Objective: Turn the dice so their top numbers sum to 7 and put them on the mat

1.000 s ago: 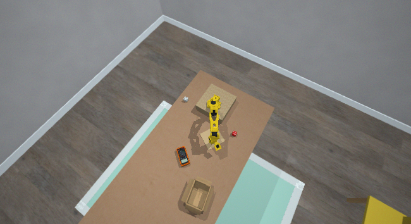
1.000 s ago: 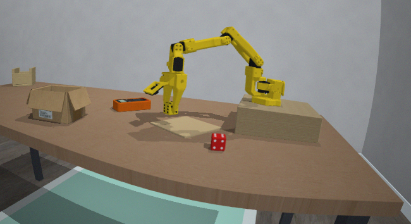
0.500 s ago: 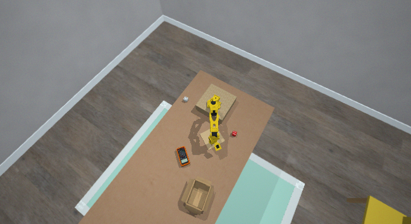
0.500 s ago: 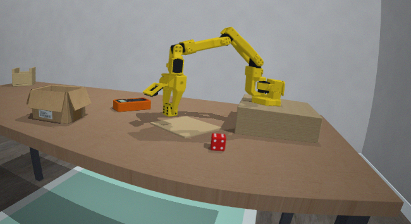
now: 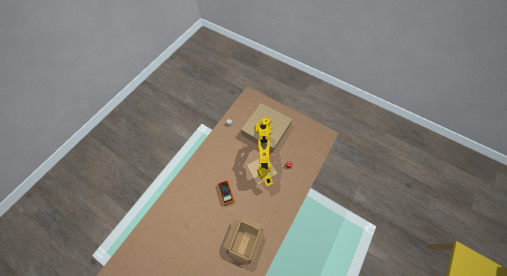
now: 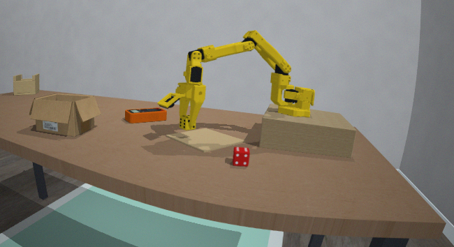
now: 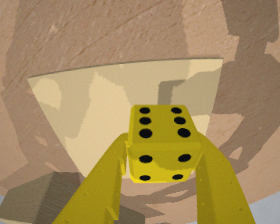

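Note:
My gripper [image 6: 186, 122] is shut on a yellow die [image 7: 161, 143] with black pips. It holds the die low at the far edge of the tan mat [image 6: 204, 139]; I cannot tell whether the die touches the surface. In the wrist view the die's face with six pips shows on top, and the mat [image 7: 118, 103] lies behind it. A red die [image 6: 241, 156] sits flat on the table in front of the mat, off it, with four pips on the side facing the camera.
An orange multimeter [image 6: 145, 114] lies just left of the gripper. An open cardboard box [image 6: 63, 114] stands further left. The arm's base sits on a wooden block [image 6: 307, 132] at the right. A small wooden holder [image 6: 26, 84] stands at the far left.

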`<state>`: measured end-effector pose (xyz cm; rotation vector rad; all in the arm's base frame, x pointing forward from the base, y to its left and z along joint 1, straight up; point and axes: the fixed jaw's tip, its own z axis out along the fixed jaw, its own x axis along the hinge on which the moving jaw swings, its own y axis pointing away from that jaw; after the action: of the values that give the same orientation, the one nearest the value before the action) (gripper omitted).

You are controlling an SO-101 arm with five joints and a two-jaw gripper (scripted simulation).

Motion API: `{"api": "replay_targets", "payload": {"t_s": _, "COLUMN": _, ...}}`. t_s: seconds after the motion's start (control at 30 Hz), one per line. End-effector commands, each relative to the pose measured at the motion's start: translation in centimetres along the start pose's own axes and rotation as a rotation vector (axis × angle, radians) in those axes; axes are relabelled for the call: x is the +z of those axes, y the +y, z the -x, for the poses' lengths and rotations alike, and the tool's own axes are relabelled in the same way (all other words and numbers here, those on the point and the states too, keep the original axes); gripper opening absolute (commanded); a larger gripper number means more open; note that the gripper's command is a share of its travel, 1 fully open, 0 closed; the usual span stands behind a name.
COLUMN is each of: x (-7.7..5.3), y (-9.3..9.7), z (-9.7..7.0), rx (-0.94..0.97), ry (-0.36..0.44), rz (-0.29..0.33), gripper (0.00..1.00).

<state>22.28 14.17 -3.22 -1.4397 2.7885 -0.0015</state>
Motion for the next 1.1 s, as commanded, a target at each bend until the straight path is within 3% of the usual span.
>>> {"api": "replay_targets", "payload": {"t_s": 0.0, "x": 0.9, "y": 0.5, "z": -0.4, "rx": -0.017, "ry": 0.028, "rz": 0.013, "gripper": 0.0}}
{"api": "replay_targets", "payload": {"t_s": 1.07, "x": 2.0, "y": 0.5, "z": -0.5, "rx": -0.017, "ry": 0.028, "rz": 0.013, "gripper": 0.0}}
